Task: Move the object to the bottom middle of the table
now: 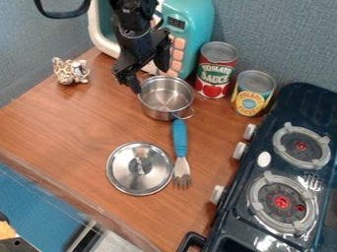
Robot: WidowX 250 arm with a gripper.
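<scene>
The wooden bench (66, 130) meets grey-blue walls (283, 34). On its upper middle stands the pot (166, 98), near two cans (216, 71) and a toy microwave (197, 24). The end effector (151, 81) hangs at the pot's far rim, fingers spread; contact cannot be told. The lid (128, 174) lies beside the fork (180, 142), below the pot.
</scene>
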